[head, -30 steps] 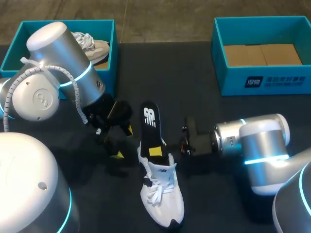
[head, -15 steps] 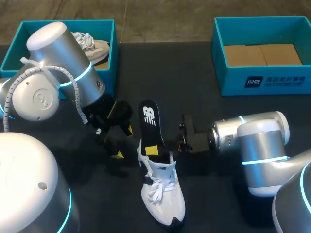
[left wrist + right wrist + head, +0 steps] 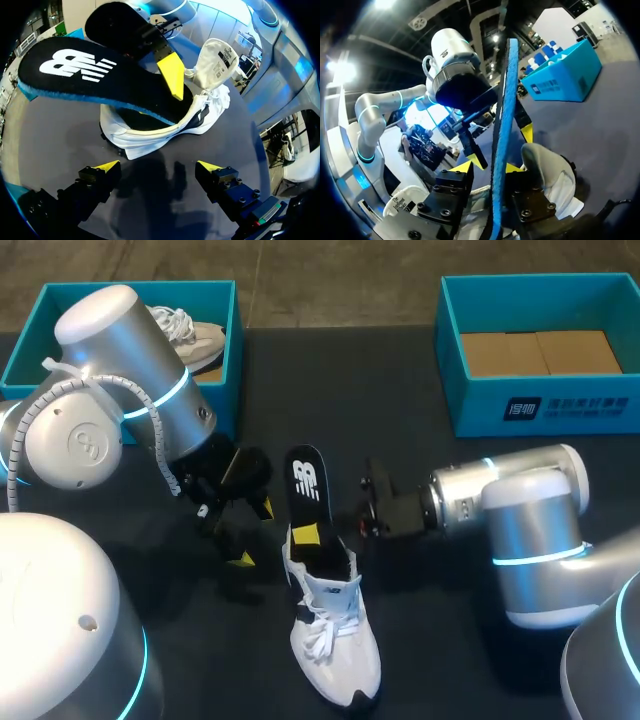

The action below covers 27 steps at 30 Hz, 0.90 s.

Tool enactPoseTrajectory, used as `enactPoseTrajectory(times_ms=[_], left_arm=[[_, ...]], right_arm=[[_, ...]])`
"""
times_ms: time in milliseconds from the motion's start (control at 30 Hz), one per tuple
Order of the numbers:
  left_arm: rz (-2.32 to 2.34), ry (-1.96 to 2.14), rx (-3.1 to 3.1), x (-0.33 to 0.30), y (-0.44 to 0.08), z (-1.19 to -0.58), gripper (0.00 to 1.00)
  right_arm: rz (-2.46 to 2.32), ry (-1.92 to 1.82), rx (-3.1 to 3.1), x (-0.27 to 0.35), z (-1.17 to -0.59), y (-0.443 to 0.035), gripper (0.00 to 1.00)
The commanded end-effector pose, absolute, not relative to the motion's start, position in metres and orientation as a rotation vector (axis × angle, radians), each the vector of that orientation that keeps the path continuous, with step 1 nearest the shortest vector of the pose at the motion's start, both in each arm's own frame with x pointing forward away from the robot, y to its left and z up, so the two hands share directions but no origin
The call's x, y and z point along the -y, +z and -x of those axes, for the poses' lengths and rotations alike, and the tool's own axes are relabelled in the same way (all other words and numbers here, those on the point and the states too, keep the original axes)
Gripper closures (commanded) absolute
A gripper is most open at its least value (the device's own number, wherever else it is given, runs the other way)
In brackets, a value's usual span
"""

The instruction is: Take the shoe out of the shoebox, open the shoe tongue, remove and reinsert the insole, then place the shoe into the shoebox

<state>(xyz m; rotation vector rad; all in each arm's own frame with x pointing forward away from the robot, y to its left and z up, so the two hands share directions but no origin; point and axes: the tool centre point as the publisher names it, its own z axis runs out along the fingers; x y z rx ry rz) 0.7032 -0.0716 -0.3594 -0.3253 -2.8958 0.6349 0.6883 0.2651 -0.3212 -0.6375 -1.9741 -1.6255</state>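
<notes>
A white shoe (image 3: 335, 640) lies on the dark table, toe toward me, with its tongue (image 3: 217, 55) lifted. A black insole (image 3: 308, 480) with a white logo and blue edge sticks out of the heel opening. My right gripper (image 3: 320, 530) comes in from the right at the heel. The insole (image 3: 502, 110) stands edge-on between its fingers with a gap on one side, so the gripper is open. One yellow fingertip (image 3: 172, 75) lies on the insole's top. My left gripper (image 3: 252, 535) hangs wide open and empty just left of the shoe (image 3: 165, 130).
A blue shoebox (image 3: 232, 360) at the back left holds a beige shoe (image 3: 195, 335). A second blue shoebox (image 3: 545, 410) with cardboard inside stands at the back right. My left arm's big joints fill the near left.
My right arm has shifted left and slightly away, nudging the insole and the shoe's heel leftward. The left arm has not moved.
</notes>
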Motion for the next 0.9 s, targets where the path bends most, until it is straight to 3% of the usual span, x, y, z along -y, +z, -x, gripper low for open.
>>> enactPoseTrajectory(times_ms=[33,100,900], left_arm=[[0.325,0.634,2.897,0.072,-0.360,-0.703,0.00],[0.325,0.634,2.897,0.072,-0.360,-0.703,0.00],[0.325,0.634,2.897,0.072,-0.360,-0.703,0.00]], right_arm=[[0.620,-1.597,1.982,-0.265,-0.696,-0.320,0.82],[0.617,-1.588,1.974,-0.265,-0.698,-0.322,1.00],[0.695,-1.499,1.916,-0.257,-0.663,-0.352,1.00]])
